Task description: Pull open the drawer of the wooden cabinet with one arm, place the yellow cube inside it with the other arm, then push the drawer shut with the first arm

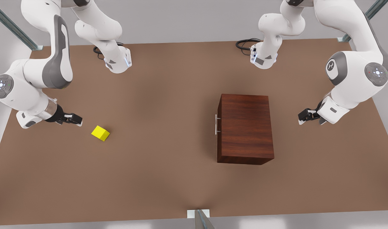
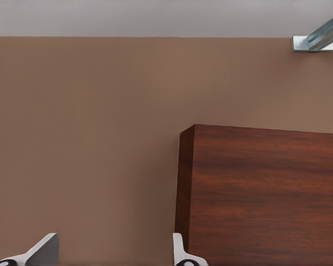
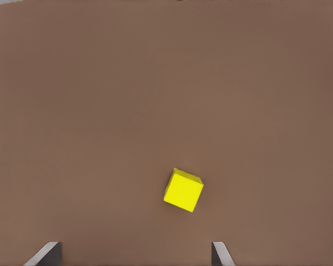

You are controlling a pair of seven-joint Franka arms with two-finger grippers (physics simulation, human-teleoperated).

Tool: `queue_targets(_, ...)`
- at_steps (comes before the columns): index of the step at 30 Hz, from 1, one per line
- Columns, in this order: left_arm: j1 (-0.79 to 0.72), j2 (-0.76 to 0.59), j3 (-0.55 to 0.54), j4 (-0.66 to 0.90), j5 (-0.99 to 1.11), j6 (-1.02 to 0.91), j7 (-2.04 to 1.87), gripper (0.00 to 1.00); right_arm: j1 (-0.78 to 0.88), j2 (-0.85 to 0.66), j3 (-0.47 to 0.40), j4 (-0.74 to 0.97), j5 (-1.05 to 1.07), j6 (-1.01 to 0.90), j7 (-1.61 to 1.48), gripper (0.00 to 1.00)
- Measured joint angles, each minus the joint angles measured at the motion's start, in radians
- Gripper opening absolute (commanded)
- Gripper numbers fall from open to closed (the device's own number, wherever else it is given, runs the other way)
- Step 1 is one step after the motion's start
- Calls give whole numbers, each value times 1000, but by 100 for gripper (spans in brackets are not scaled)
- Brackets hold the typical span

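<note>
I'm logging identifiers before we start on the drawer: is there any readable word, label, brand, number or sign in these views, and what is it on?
No readable text in any view.
The wooden cabinet: bare wood grain, no label.
The yellow cube: plain faces.
The arm at the front view's right: a small white emblem on a grey joint cap, a symbol and not legible lettering.
The arm joints' round caps carry tiny marks, too small to read.

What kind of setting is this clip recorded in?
Likely a simulated two-arm test bench: a bare brown table, the wooden cabinet and the yellow cube as props, metal frame struts at the corners.
</note>
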Motion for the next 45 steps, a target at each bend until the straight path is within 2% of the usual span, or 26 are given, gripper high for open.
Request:
queue_targets(7,-41,1,-7,20,2,-36,-7,100,6,35,7,3,-1,9,16,100)
queue_targets(8,-81,13,-10,34,17,-41,-8,100,5,35,5,3,0,7,21,100)
queue_targets(10,-241,110,-13,177,71,-77,-23,100,0,33,1,3,0,1,42,100)
queue_targets(14,-525,285,-20,355,122,-146,-144,100,-5,29,-2,1,0,-18,89,100)
queue_targets(19,-697,411,-22,406,141,-162,-371,100,-4,31,-2,2,1,-24,182,100)
queue_targets(26,-746,483,-21,308,224,-137,-638,100,-1,37,-2,12,2,-25,332,100)
queue_targets(35,-695,585,12,370,311,-2,-801,100,4,39,2,15,-5,-25,464,100)
queue_targets(45,-731,629,12,350,418,15,-884,100,4,44,5,15,-7,-26,551,100)
